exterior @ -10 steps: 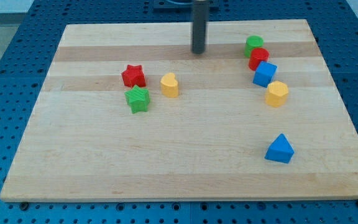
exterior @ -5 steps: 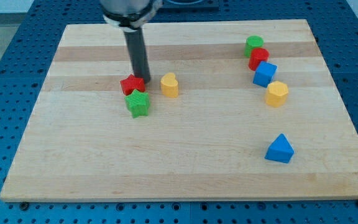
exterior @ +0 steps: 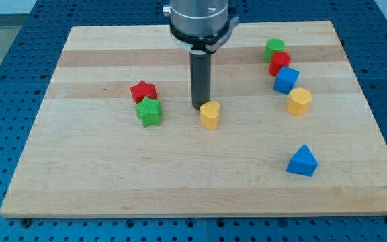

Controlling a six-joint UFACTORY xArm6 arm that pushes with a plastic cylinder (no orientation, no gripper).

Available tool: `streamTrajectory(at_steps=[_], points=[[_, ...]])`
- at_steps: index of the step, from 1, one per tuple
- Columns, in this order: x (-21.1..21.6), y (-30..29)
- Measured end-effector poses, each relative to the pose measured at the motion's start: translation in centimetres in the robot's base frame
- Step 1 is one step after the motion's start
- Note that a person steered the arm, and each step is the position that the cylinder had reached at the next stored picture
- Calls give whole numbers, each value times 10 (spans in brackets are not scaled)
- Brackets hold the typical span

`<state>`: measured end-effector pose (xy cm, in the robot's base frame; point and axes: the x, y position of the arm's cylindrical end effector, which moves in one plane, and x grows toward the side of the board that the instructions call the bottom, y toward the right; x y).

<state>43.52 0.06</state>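
Observation:
My tip (exterior: 200, 107) stands near the middle of the wooden board (exterior: 113, 175), touching the upper left side of a yellow heart-shaped block (exterior: 210, 115). To the view's left of it lie a red star block (exterior: 142, 91) and a green star block (exterior: 149, 111), pressed close together, the green one below the red. The dark rod rises straight up from the tip to the arm's round head (exterior: 199, 17) at the view's top.
At the view's upper right a green cylinder (exterior: 273, 48), a red block (exterior: 279, 62), a blue cube (exterior: 286, 80) and a yellow hexagonal block (exterior: 299, 101) form a chain running down and right. A blue triangular block (exterior: 302, 161) lies alone at the lower right.
The tip swept from the red star to the right and down, pushing the yellow heart right and down. The red star shifted slightly, the green star hardly moved.

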Motion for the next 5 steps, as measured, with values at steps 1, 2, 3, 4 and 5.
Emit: streamTrajectory(at_steps=[1,2,3,4,5], points=[[13,1],[32,-12],[47,-13],[50,-16],[73,-38]])
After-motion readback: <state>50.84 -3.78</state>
